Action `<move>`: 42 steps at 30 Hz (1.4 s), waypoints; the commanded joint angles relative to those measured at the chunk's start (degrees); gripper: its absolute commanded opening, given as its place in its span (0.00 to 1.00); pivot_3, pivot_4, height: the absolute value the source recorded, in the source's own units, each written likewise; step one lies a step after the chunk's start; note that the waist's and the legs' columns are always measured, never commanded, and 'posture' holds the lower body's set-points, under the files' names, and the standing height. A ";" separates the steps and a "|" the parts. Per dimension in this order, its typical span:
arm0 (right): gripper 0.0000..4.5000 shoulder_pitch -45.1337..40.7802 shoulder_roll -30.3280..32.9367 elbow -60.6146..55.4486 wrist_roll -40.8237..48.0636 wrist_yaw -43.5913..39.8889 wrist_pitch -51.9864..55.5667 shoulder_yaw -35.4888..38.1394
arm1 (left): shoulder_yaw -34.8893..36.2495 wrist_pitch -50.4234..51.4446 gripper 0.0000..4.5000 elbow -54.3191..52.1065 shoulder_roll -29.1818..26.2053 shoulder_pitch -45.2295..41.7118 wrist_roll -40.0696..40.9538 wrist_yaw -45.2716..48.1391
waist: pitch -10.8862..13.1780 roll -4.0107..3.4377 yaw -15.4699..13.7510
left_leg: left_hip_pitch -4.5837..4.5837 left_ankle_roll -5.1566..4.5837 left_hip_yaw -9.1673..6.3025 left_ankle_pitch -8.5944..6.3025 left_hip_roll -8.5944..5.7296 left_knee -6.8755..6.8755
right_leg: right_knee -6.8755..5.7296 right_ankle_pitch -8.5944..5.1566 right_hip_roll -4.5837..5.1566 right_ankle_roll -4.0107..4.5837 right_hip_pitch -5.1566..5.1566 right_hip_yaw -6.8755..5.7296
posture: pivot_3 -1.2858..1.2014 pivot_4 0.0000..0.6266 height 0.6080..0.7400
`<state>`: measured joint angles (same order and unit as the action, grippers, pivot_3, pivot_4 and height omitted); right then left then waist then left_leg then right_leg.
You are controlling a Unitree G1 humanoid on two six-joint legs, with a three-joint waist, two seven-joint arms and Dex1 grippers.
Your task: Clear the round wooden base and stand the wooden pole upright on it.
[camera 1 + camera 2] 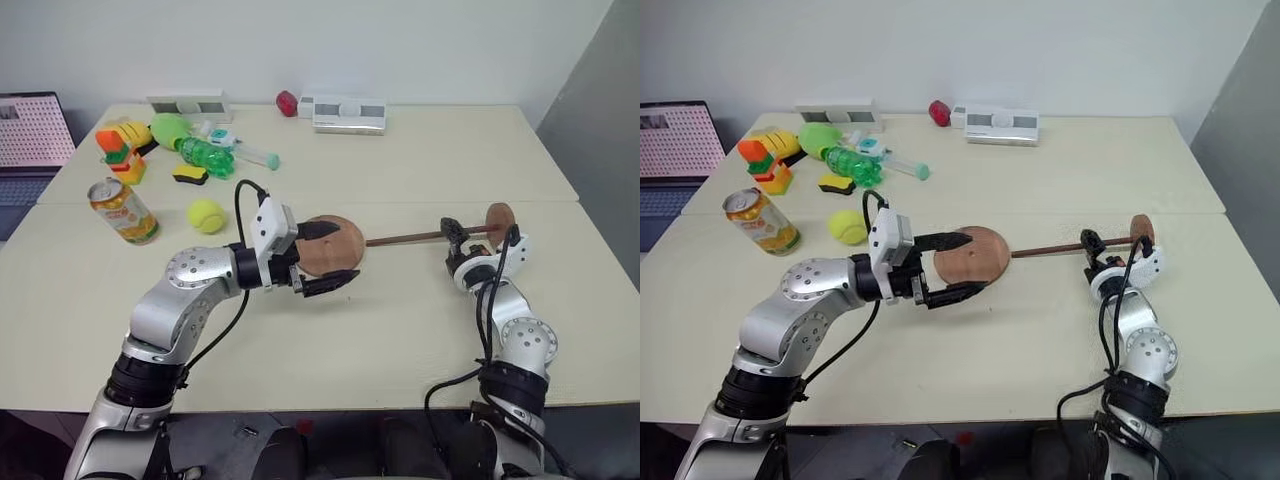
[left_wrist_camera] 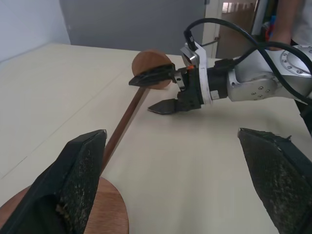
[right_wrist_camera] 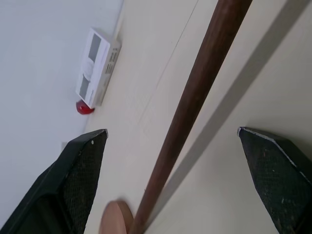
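The round wooden base [image 1: 340, 247] lies flat mid-table with nothing on it. My left gripper [image 1: 325, 256] is open at the base's left edge, one finger [image 2: 78, 175] over the disc and the other past its near rim. The wooden pole [image 1: 405, 238] lies flat on the table, running right from the base to its end disc [image 1: 500, 218]. Near that end my right gripper [image 1: 453, 236] is open, with the pole [image 3: 195, 97] passing between its spread fingers and not gripped. In the left wrist view the right gripper [image 2: 161, 92] stands open beside the pole [image 2: 124, 122].
A tennis ball [image 1: 206, 215] and a drinks can [image 1: 122, 210] sit left of the base. Toys and a green bottle [image 1: 205, 155] crowd the back left, and a white box [image 1: 348, 112] and a red object [image 1: 287, 103] stand at the back. A person [image 2: 287, 19] stands behind my right arm.
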<state>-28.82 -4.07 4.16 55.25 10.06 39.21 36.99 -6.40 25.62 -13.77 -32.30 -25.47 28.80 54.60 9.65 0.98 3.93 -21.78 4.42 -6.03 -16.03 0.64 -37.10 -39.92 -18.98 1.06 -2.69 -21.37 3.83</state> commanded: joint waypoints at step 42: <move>0.08 -9.46 17.82 -7.21 -2.37 -9.32 -0.42 -14.68 | 8.57 0.45 1.00 -5.02 -1.46 4.94 0.53 -3.69 | -0.06 -0.35 -0.34 | -0.13 -0.02 -0.01 0.00 0.02 0.05 | 0.05 0.00 0.03 0.00 -0.12 0.03 | 0.52 0.24 1.00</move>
<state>-34.56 12.18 3.72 53.24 0.11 37.52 24.38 -1.20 26.26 -15.70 -32.87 -22.13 28.44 52.42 9.59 0.62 3.59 -21.92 4.39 -6.02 -16.03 0.67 -37.05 -39.88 -18.98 1.09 -2.69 -21.54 3.93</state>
